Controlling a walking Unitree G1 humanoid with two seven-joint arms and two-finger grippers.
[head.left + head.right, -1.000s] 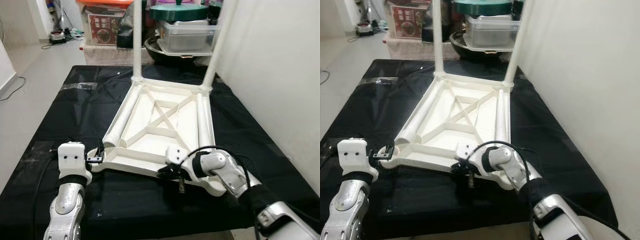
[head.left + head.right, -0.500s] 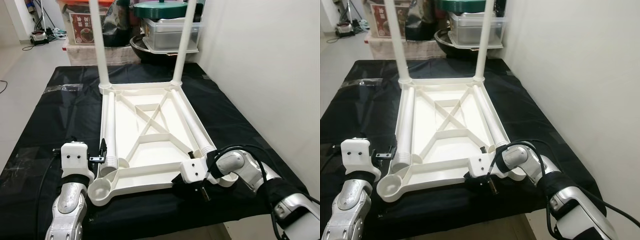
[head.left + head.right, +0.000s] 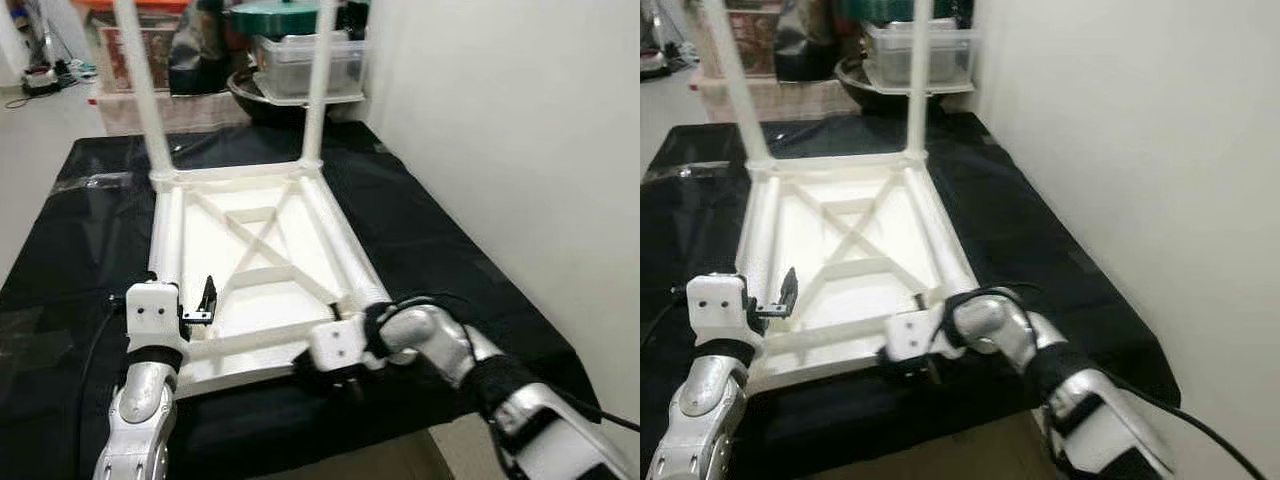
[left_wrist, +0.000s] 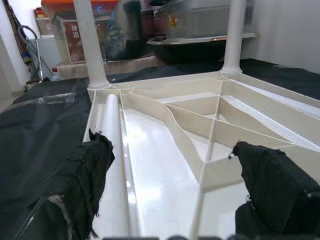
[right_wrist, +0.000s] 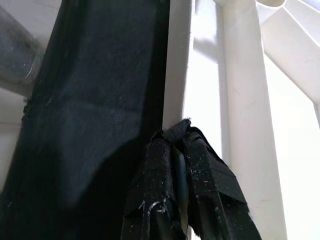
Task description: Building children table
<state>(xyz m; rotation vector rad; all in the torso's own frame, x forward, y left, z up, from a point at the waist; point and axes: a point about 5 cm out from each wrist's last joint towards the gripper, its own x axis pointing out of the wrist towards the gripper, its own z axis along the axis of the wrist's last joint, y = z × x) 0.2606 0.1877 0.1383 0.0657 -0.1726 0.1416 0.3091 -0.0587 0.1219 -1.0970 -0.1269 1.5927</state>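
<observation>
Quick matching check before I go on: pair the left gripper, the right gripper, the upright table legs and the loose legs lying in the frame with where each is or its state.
Things:
1. left gripper
2. right gripper
3. upright legs
4. loose legs

States:
A. lying inside the upturned tabletop
B. shut, at the tabletop's near edge
C. open, over the near-left corner
D. standing in the far corners

Pairs: 1-C, 2-B, 3-D, 4-A
</observation>
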